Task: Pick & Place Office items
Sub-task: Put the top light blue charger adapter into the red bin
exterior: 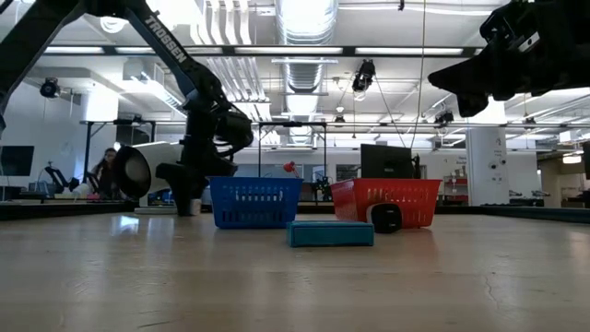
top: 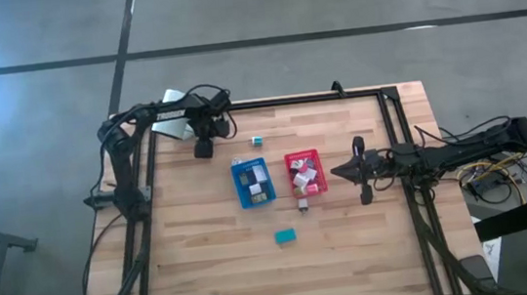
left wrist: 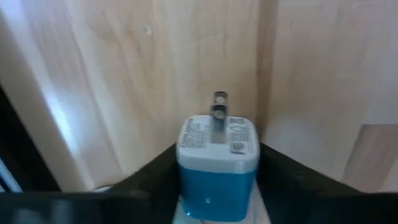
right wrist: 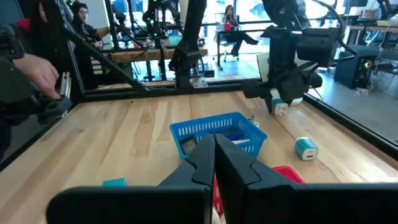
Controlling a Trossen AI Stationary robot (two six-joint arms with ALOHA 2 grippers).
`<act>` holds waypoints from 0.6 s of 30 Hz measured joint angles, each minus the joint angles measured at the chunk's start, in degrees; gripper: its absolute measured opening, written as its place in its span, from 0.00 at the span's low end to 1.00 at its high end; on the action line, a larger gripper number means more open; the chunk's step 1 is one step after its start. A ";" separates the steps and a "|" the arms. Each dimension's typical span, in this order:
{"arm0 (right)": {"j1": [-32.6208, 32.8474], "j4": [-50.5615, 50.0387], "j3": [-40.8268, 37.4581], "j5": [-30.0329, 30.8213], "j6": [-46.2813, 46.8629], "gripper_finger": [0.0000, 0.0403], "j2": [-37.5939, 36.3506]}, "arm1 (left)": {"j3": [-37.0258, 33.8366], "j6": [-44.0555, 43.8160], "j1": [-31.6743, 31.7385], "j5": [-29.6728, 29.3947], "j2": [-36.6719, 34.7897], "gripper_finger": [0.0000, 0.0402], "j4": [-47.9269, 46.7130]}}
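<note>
2 fingers of left gripper [left wrist: 217, 186] flanking blue-white charger [left wrist: 217, 165], right gripper [right wrist: 214, 162] closed

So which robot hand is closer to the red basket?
The right one. The right gripper hangs just beside the red basket, on its right. The left gripper is far off at the table's back left, past the blue basket, around a small blue-and-white charger.

Bright overhead lighting, blurry wrist close-up
</note>
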 joint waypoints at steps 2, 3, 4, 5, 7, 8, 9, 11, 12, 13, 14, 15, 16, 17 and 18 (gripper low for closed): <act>0.00 -0.02 0.00 0.00 0.00 0.02 0.00 | -0.04 -0.34 -0.38 0.13 0.00 0.37 -0.17; 0.00 0.00 -0.02 0.00 0.00 0.02 0.00 | -0.04 -0.46 -0.53 0.30 0.00 0.36 -0.15; 0.00 -0.01 -0.02 0.01 0.00 0.02 0.00 | -0.04 -0.72 -0.74 0.46 0.00 0.36 -0.15; 0.00 0.00 -0.02 0.02 0.00 0.02 0.00 | -0.04 -0.90 -1.04 0.35 0.00 0.36 -0.20; -0.02 -0.01 -0.02 0.08 -0.06 0.02 0.00 | -0.04 -1.31 -1.65 -0.05 0.02 0.36 -0.57; -0.02 0.00 -0.02 0.10 -0.30 0.02 0.00 | -0.04 -1.86 -1.96 -0.09 0.00 0.36 -0.64; -0.02 -0.01 -0.02 0.11 -0.74 0.02 0.00 | -0.05 -2.49 -2.26 -0.11 -0.09 0.36 -0.73; -0.02 -0.02 -0.02 0.11 -1.34 0.02 0.00 | -0.21 -3.93 -2.97 0.02 -0.73 0.36 -0.67; -0.02 0.00 -0.02 0.12 -1.45 0.02 0.00 | -0.28 -4.69 -3.36 0.88 -1.30 0.36 -0.53; -0.02 -0.01 -0.02 0.11 -1.47 0.02 0.00 | -0.38 -5.62 -3.78 2.51 -2.24 0.36 -0.39; -0.02 -0.02 -0.02 0.11 -1.44 0.02 0.00 | -0.39 -6.73 -4.29 4.01 -3.35 0.36 -0.30; -0.02 -0.02 -0.02 0.11 -1.38 0.02 0.00 | -0.39 -7.96 -4.66 6.46 -4.82 0.36 0.18; -0.02 -0.06 -0.02 0.11 -1.38 0.02 0.00 | -0.53 -9.07 -4.81 9.84 -6.48 0.36 0.86; 0.01 -0.09 -0.02 0.11 -1.33 0.02 0.00 | -1.19 -10.28 -5.09 12.23 -8.31 0.36 2.20; 0.02 -0.09 -0.02 0.11 -1.31 0.02 0.02 | -2.25 -11.58 -5.42 14.29 -10.43 0.36 4.07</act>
